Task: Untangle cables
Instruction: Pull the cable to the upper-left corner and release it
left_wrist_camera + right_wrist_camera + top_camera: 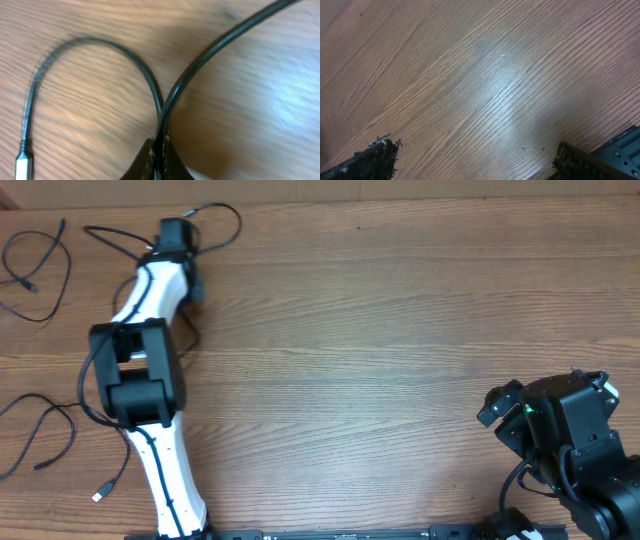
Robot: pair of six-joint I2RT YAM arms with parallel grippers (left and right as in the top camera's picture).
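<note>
Cable (pixel 28 107) blurred in left wrist view, its silver plug (pixel 23 166) cut off by bottom edge

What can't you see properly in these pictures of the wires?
- Overhead: the left gripper covers its own pinch on the thin black cable.
- Left wrist: that cable is blurred and leaves the top edge, far end unseen.
- Overhead: the black looped cable at lower left is cut by the left edge; its plugs are too small.
- Right wrist: the open right gripper has its fingers cropped by the bottom edge.

Left tool (pixel 176 232) among loose black cables (pixel 238 222)
</note>
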